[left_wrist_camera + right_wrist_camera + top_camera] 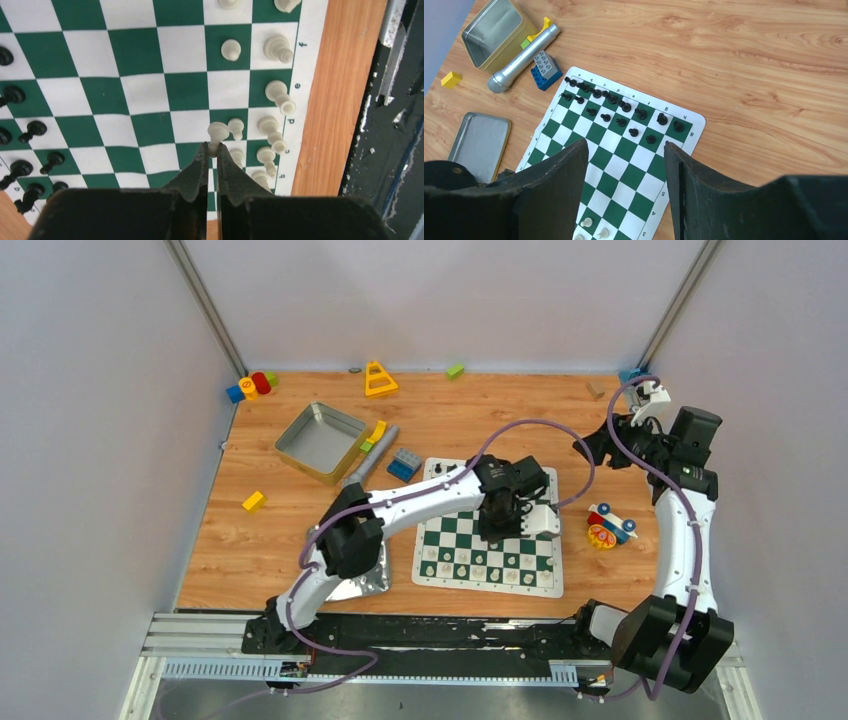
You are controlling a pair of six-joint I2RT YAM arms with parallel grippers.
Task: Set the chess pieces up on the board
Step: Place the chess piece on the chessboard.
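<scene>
1. The board (455, 532) was a thin, flat mat, and the left arm reached right across it. I thought that fingers coming down too hard could snag it. One drag would upset every piece already standing.
2. The right gripper (625, 145) hung high, off the board's right side. Its jaws were spread with nothing between them. It looked harmless there, and the only danger I saw was it moving in while the other arm was over the board.
3. The left gripper (213, 148) was above the board's white end. Its fingers were pressed almost together, pinching a white pawn (218, 131).
4. The back-row white pieces (278, 95) stood tall and close together along the board's near edge. A sideways drift of the fingers, or a wide opening, might clip one and topple it into the next.
5. A standing pawn (235, 126) was just beside the held one, on the next square of the board's second row. It seemed the likeliest piece to get knocked.
6. The held pawn's base showed just past the fingertips, with its narrow part caught between them. I could not tell whether its base touched the board. With so little gripped, I judged it could twist, or tip over on release.
</scene>
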